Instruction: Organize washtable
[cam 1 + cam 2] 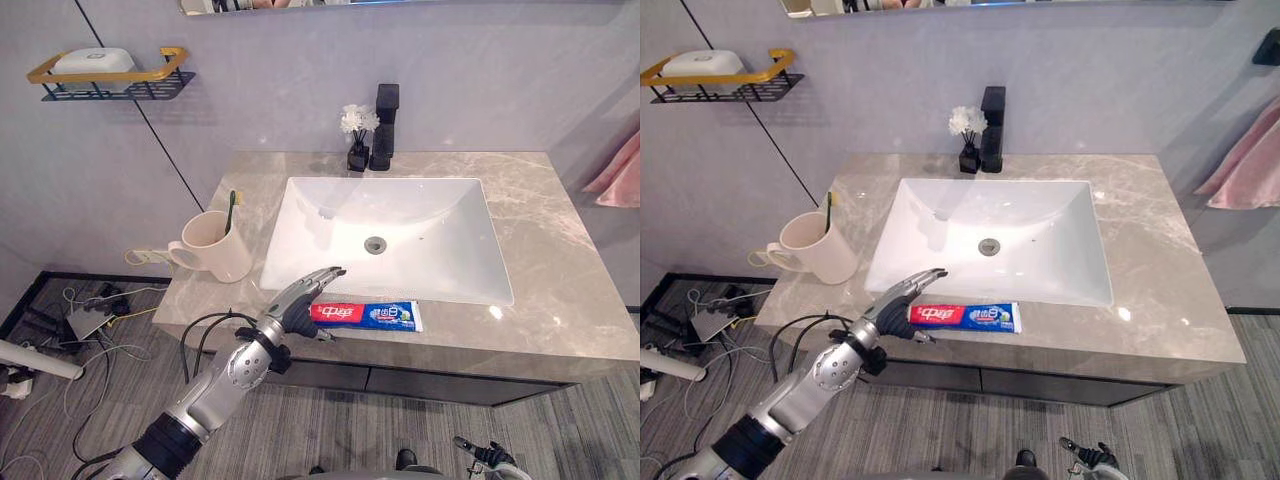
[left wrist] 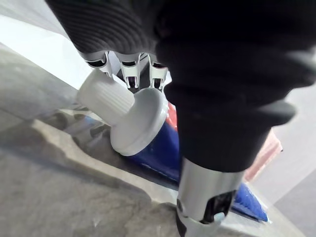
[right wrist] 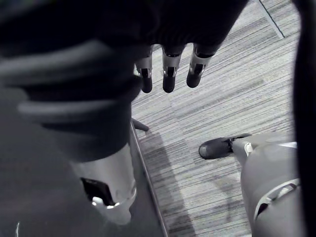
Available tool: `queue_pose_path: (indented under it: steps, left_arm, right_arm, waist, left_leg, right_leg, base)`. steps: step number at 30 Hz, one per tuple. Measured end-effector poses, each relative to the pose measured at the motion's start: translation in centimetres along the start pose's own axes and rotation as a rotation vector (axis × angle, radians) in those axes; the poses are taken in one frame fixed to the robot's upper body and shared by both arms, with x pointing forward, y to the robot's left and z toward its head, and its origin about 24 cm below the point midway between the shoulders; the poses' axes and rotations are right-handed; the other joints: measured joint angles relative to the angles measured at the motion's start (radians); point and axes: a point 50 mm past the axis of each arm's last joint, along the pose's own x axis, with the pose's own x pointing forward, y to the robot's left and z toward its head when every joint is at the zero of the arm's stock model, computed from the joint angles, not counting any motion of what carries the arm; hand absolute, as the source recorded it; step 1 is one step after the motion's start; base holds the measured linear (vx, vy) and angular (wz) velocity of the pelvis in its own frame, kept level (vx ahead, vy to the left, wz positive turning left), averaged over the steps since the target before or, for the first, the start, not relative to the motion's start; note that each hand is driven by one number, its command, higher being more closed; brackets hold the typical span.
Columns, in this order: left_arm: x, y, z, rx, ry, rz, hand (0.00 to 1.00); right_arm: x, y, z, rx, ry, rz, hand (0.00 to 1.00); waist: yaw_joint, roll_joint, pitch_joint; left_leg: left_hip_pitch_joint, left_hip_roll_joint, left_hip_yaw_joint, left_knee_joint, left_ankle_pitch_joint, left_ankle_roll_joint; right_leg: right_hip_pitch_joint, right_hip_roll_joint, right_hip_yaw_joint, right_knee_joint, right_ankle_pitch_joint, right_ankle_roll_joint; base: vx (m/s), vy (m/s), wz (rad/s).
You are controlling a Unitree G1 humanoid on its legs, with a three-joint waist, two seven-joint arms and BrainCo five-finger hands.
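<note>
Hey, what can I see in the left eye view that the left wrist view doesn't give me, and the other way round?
The left eye view adds the sink, the mug with its toothbrush, the black faucet, the white flowers and the wall shelf with soap. The left wrist view adds a close look at the white ribbed cap of the toothpaste tube, with fingers just behind it. Both show the left robot hand, open, at the tube's cap end on the countertop.

- The toothpaste tube (image 1: 372, 316) has its left end covered by the left hand (image 1: 300, 303) in the head views.
- The toothbrush (image 1: 232, 208) shows its top; the rest is sunk in the cup (image 1: 215, 248).
- The pink towel (image 1: 620, 175), far right, is cut by the edge.
- The white item (image 1: 93, 62) on the wall shelf (image 1: 150, 85) is a bar of soap.
</note>
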Motion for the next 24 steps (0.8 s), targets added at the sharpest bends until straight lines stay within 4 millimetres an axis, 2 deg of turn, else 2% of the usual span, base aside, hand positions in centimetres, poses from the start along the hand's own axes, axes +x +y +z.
queue_pose_path:
  steps: [11, 16, 24]
  left_arm:
    - [0.0, 0.3, -0.4, -0.092, 0.018, 0.0, 0.0]
    - [-0.1, 2.1, -1.3, -0.164, 0.059, 0.082, 0.0]
    - [-0.2, 2.3, -1.4, -0.205, 0.071, 0.09, 0.0]
  right_arm:
    - [0.0, -0.1, -0.4, -0.012, 0.018, -0.002, 0.0]
    - [-0.1, 0.0, -0.6, -0.012, 0.029, 0.003, 0.0]
    - [-0.1, 0.2, -0.8, -0.015, 0.032, 0.007, 0.0]
  waist:
    - [0.002, -0.006, 0.004]
    - [0.002, -0.01, 0.006]
    - [0.002, -0.02, 0.012]
  left_leg:
    - [0.0, -0.001, 0.002, 0.0, 0.0, 0.0]
    - [0.0, -0.001, 0.002, 0.0, 0.0, 0.0]
    - [0.0, -0.001, 0.003, 0.0, 0.0, 0.0]
  right_leg:
    - [-0.001, -0.001, 0.002, 0.0, 0.002, 0.003]
    - [-0.001, -0.001, 0.002, 0.0, 0.002, 0.003]
    - [-0.001, -0.001, 0.002, 0.0, 0.002, 0.003]
  base:
    - [0.0, 0.0, 0.0]
    - [0.0, 0.0, 0.0]
    - [0.0, 0.0, 0.0]
